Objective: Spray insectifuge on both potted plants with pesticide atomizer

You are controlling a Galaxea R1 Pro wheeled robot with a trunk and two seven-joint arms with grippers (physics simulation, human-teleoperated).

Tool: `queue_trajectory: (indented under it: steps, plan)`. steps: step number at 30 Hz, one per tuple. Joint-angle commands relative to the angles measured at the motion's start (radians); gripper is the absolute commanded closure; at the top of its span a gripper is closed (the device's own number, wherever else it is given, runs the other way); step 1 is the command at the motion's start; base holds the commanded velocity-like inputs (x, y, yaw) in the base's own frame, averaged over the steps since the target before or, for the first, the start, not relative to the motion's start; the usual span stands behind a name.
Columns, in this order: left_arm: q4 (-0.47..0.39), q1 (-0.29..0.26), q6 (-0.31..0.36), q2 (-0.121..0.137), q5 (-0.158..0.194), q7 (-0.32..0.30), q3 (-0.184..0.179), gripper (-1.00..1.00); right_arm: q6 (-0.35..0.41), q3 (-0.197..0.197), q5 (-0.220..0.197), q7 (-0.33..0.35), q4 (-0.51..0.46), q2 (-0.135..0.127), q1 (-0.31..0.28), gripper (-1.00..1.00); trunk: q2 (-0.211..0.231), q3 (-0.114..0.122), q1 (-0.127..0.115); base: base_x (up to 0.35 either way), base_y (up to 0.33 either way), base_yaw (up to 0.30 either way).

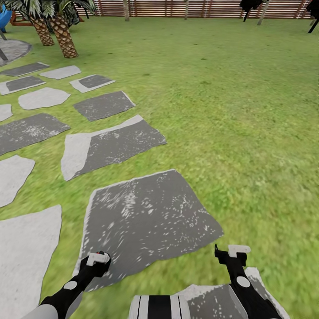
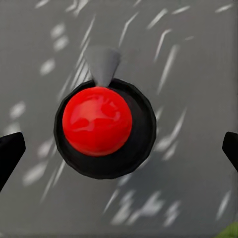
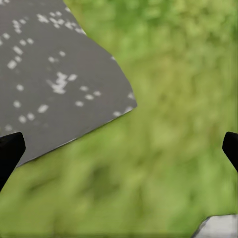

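Everything here is placed from the big dark stepping stone (image 1: 150,217) in the lawn (image 1: 248,133). Far beyond it on its left stand two palms (image 1: 53,31) by the edge of a round paved patio (image 1: 13,48), with the slatted fence (image 1: 199,8) along the back. The low arms and the long stretch of grass ahead suggest the robot is standing still in the garden rather than working at a plant.

The left end effector (image 1: 98,259) hangs over the stone's near left corner. In the left wrist view its two dark fingertips (image 2: 10,153) sit wide apart at the frame's edges. Between them, touching neither, is a round black body with a glossy red cap and a grey nozzle, probably the pesticide atomizer (image 2: 101,126). It looks sharp while the stone's flecks behind it are smeared, so it may be riding with the arm. Whether it is truly carried or merely lies on the stone below, I cannot tell.

The right end effector (image 1: 232,252) hangs off the stone's near right corner. Its fingertips (image 3: 10,151) are spread just as wide, with nothing between them but grass and stone.
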Motion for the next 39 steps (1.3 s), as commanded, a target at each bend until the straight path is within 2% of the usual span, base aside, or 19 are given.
queue_trajectory:
  steps: [1, 16, 22, 39]
  plan:
    - [0.001, 0.000, -0.003, 0.000, -0.009, -0.004, 0.009, -1.00, -0.002, 0.000, 0.003, -0.003, 0.001, 0.000, 0.000, -1.00, 0.000, -0.001, 0.000, 0.006, 0.000, -0.002]
    - [0.002, 0.001, -0.006, 0.006, -0.009, -0.004, 0.009, -1.00, -0.002, 0.000, 0.004, -0.003, 0.002, 0.000, 0.000, -1.00, 0.000, 0.002, 0.000, 0.032, 0.000, 0.000]
    - [0.006, 0.001, -0.077, 0.007, -0.008, -0.004, 0.010, -1.00, -0.002, 0.000, 0.003, -0.003, 0.002, 0.000, 0.000, -1.00, 0.000, 0.006, 0.000, 0.000, 0.000, 0.000]
    - [0.007, 0.001, -0.087, 0.009, 0.005, -0.004, 0.012, -1.00, -0.002, 0.000, 0.002, -0.005, 0.001, 0.004, 0.000, -1.00, 0.000, 0.003, 0.000, 0.000, 0.000, 0.000]
